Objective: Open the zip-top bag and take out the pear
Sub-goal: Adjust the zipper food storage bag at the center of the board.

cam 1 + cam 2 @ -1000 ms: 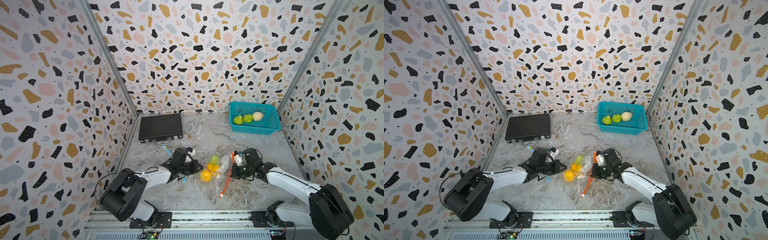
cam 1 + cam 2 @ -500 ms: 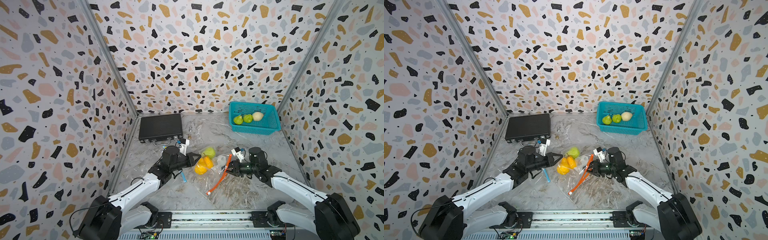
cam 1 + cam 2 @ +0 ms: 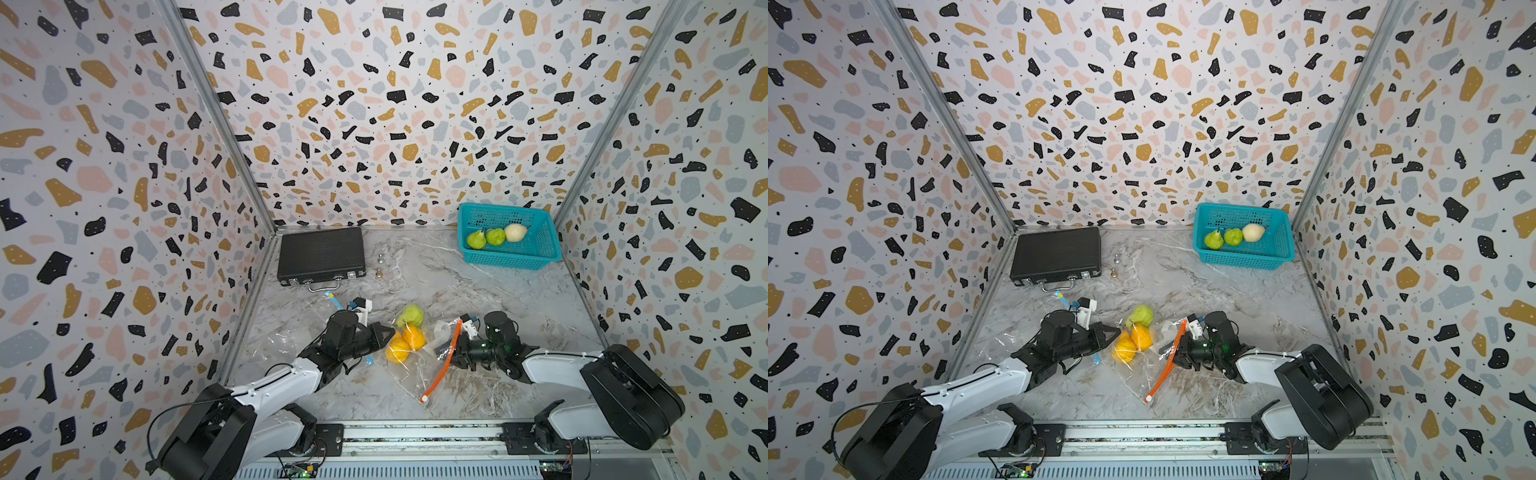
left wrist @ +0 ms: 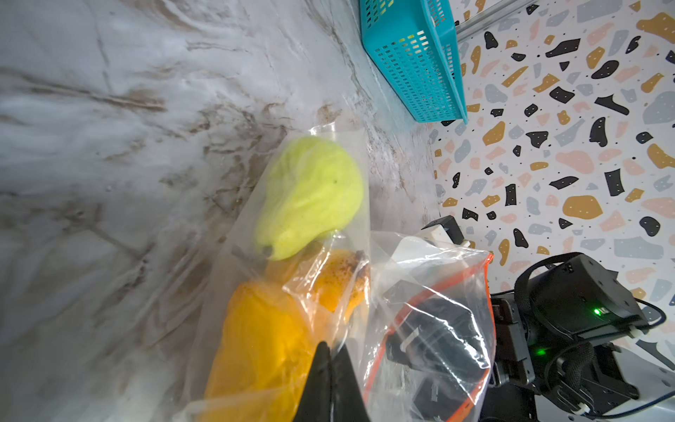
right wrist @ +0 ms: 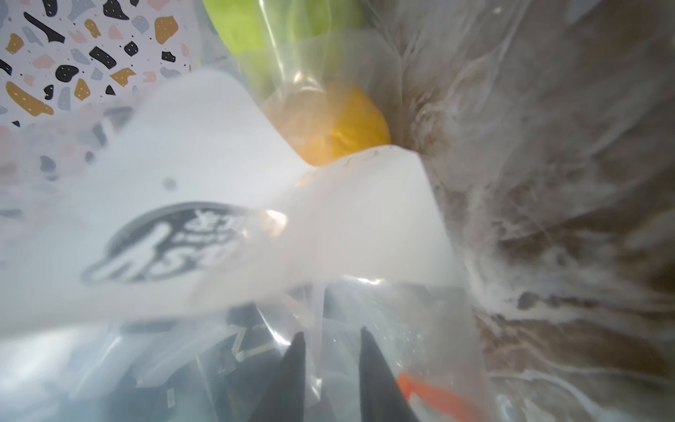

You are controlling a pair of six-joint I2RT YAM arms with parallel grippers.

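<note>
**Top views.** We take the zip-top bag [image 3: 409, 374] as reference; it lies flat on the marble table [image 3: 457, 291]. Well behind it stand a black case [image 3: 321, 255] and a teal basket [image 3: 511, 257] holding three fruits. A second clear bag [image 3: 291, 336] lies beside it, under the left arm. The pear [image 3: 410, 316] sits inside the zip-top bag at its far end, touching two orange fruits [image 3: 405, 343]. The left gripper [image 3: 386, 332] meets the bag just beside those fruits. The right gripper [image 3: 451, 353] sits at the bag's mouth, against the orange zip strip [image 3: 442, 365]. Both top views agree on this layout, with the pear [image 3: 1140, 316] between the two grippers.

**Left wrist view.** The left gripper [image 4: 330, 361] has its fingers pressed together, apparently pinching bag film. An orange fruit [image 4: 263, 339] lies directly ahead of the tips, and the pear [image 4: 310, 197] lies beyond it, under film.

**Right wrist view.** The right gripper [image 5: 330, 347] has its fingers [image 5: 297, 350] apart by a narrow gap, with loose film between them. A white printed label [image 5: 255, 204] blocks most of the line to the pear [image 5: 237, 29].
</note>
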